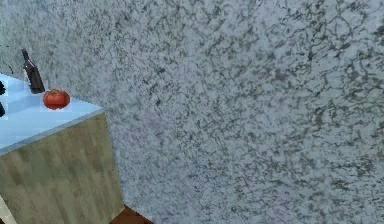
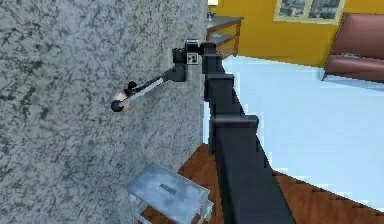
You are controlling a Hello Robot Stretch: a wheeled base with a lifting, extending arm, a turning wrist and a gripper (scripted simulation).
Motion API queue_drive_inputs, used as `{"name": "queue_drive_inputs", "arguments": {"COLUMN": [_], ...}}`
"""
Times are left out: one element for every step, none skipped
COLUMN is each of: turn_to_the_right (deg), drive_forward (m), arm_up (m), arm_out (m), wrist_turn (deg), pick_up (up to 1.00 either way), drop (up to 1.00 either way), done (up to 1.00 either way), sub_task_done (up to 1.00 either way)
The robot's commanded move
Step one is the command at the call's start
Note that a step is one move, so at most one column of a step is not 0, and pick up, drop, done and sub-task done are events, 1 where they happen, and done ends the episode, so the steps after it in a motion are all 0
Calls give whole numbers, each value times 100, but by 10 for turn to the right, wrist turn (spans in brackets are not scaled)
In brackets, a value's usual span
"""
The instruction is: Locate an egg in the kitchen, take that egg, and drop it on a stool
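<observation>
1. In the forward view, a speckled grey wall (image 1: 250, 100) stood close ahead. It left little way forward, with a sliver of brown floor (image 1: 135, 216) at its foot.
2. At the forward view's left, a counter (image 1: 45, 160) with a pale blue top ended at a corner near the wall. A red round fruit (image 1: 56, 98) and a dark bottle (image 1: 32, 72) stood on it.
3. In the arm side view, the arm (image 2: 235, 140) reached out beside the speckled grey wall. The gripper (image 2: 124, 99) held a small pale blob (image 2: 120, 101), egg-like in colour, clear of every surface.
4. A grey square-topped stool (image 2: 165, 188) stood just left of the arm, near the bottom edge.
5. To the right, wooden floor (image 2: 310, 195) and pale blue floor (image 2: 300, 110) lay open toward a brown sofa (image 2: 355, 45) and a yellow wall (image 2: 260, 30).
</observation>
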Motion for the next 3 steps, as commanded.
{"name": "queue_drive_inputs", "arguments": {"turn_to_the_right": [0,0,0], "drive_forward": [0,0,0], "arm_up": [0,0,-34], "arm_out": [0,0,0], "wrist_turn": [450,210,0], "pick_up": [0,0,0], "drop": [0,0,0], "done": [0,0,0], "sub_task_done": [0,0,0]}}
